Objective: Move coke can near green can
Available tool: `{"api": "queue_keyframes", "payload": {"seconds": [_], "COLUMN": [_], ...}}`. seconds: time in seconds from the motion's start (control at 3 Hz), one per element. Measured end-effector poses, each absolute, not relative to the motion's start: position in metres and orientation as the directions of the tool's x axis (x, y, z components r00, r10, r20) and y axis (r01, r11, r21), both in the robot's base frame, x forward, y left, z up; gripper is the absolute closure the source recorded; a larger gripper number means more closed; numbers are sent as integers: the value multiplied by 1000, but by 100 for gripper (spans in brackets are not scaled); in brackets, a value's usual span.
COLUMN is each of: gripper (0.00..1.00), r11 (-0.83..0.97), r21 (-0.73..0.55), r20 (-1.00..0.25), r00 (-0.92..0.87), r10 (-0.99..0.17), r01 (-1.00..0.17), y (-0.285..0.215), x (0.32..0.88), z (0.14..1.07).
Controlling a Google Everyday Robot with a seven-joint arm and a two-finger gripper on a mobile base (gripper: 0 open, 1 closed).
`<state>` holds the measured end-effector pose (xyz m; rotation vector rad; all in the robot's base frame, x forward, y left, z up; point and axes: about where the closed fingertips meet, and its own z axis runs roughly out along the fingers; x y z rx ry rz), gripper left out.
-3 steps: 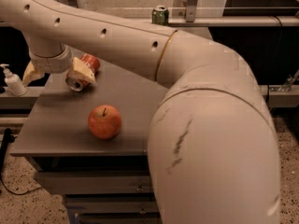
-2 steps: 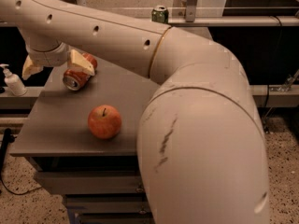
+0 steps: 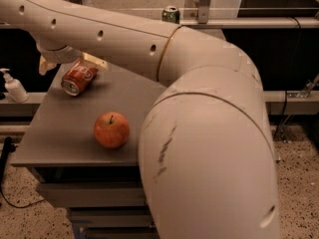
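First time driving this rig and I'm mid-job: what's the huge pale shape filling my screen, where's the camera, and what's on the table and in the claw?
You have only one view, and where that camera is mounted is not on record; it looks down over the scene. The huge pale shape is the robot's own arm, bending close to the lens and reaching away to the upper left. At its end is the gripper, a two-finger claw, over the far left part of the grey table. Its fingers sit on either side of the coke can, which is tilted with its silver end toward the lower left, but it isn't gripped yet. A red apple rests on the table, apart from the can. A white pump bottle stands to the table's left. The green can stands upright far back by a rail, off this table.
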<state>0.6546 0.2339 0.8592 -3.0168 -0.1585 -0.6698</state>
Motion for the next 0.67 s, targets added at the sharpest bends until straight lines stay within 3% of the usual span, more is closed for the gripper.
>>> {"api": "queue_keyframes", "payload": {"seconds": [0.67], "gripper": [47], "r11": [-999], "r21": [34], "r20": [473], "r00": [881], "r10": [7], "r01": [-11], "y": [202], "x": [679], "z": [847]}}
